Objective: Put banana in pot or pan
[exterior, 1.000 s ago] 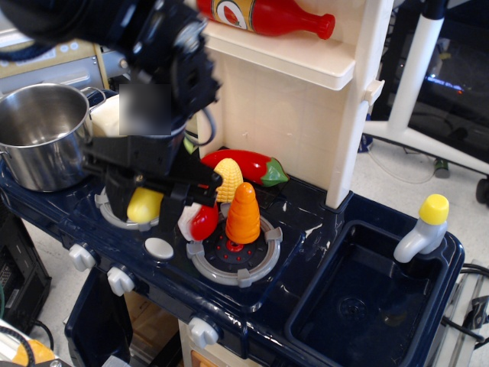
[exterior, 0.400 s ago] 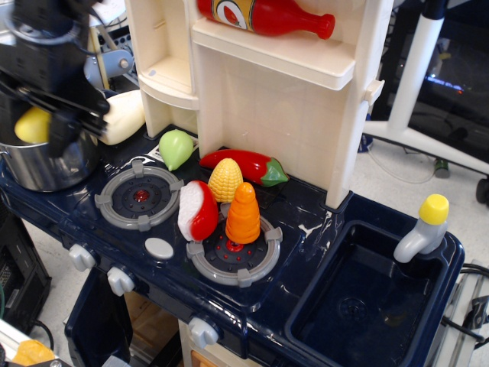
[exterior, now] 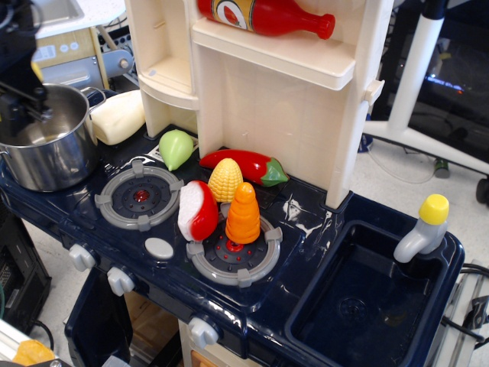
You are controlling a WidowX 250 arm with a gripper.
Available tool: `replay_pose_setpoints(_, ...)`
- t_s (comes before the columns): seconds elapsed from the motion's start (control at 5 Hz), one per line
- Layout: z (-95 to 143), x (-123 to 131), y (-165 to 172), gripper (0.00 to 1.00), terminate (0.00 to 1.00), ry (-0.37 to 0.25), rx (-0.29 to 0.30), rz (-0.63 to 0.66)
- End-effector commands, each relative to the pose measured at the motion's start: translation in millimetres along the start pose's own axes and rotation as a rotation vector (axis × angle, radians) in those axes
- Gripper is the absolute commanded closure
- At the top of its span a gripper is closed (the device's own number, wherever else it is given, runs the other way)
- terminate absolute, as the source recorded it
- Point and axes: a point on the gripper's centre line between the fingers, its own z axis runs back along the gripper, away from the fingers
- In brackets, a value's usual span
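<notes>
The steel pot [exterior: 57, 157] stands at the far left of the toy stove. My gripper [exterior: 21, 103] is a dark shape at the left frame edge, over the pot's opening and partly cut off. A thin yellow sliver [exterior: 36, 72] shows at the gripper's right edge; it may be the banana, which is otherwise hidden. The part of the pot's inside that shows holds no banana. I cannot tell how the jaws stand.
A cream block [exterior: 117, 117] lies behind the pot. A green pear [exterior: 176, 147], red pepper [exterior: 244, 164], corn cob [exterior: 225, 179], red-white piece [exterior: 198, 210] and orange carrot [exterior: 243, 215] sit around the burners. A sink [exterior: 367, 294] is at the right, with shelves above.
My gripper lifted the banana off the left burner and carried it left over the pot. It has since moved further left, and the banana has gone almost out of sight.
</notes>
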Motion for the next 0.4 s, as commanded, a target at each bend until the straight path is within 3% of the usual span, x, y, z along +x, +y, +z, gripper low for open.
replay_pose_setpoints(0.0,-0.1,28.0,-10.8,0.0,0.0,-0.058,0.024,0.048)
replay_pose_setpoints(0.2,-0.1,28.0,-10.8,0.0,1.0,-0.058,0.024,0.048)
